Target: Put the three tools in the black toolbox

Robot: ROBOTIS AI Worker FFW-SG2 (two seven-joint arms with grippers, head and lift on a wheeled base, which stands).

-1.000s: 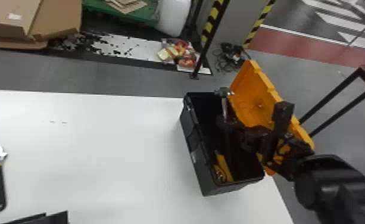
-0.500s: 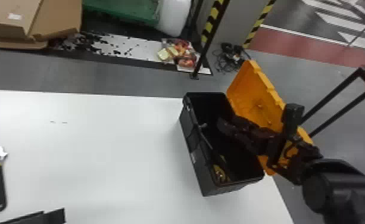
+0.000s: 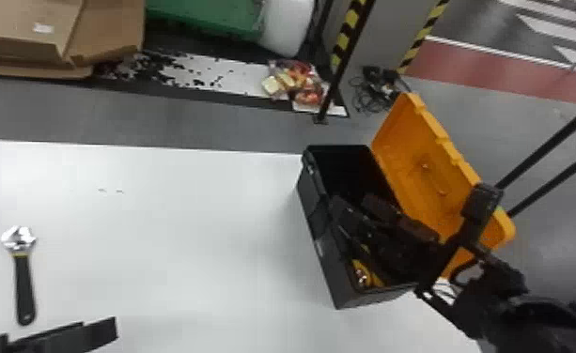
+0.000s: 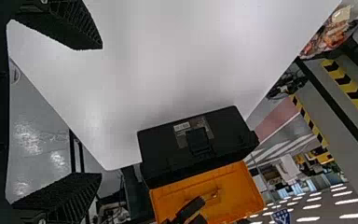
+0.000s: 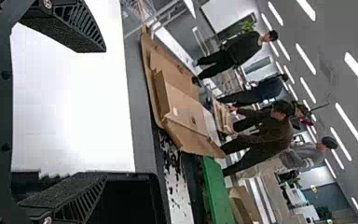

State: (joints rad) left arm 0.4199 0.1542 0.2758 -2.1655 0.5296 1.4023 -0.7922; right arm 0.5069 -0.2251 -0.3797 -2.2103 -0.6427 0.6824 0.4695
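Observation:
An adjustable wrench [image 3: 24, 286] with a dark handle lies on the table at the far left, beyond my left gripper [image 3: 105, 328], which is at the near left corner. In the left wrist view, that gripper [image 4: 100, 112] stands open and holds nothing. The black toolbox [image 3: 317, 234] has its orange lid [image 3: 423, 164] raised. Inside, toward the near end, is a yellow-handled tool [image 3: 371, 277]; other contents are hard to make out. My right gripper [image 3: 347, 211] is over the box opening. Its fingers are apart in the right wrist view, where the gripper [image 5: 105, 112] has nothing between them.
The white table [image 3: 183, 234] extends between the wrench and the toolbox. Beyond its far edge are cardboard [image 3: 19, 33], a striped post [image 3: 347, 37] and cables [image 3: 376, 91] on the floor. A black metal frame [image 3: 549, 155] stands right of the lid.
A silver-headed tool stood upright at my right gripper; it has dropped down into the toolbox. That gripper has since shifted toward the box's near side. The wrench has stayed put.

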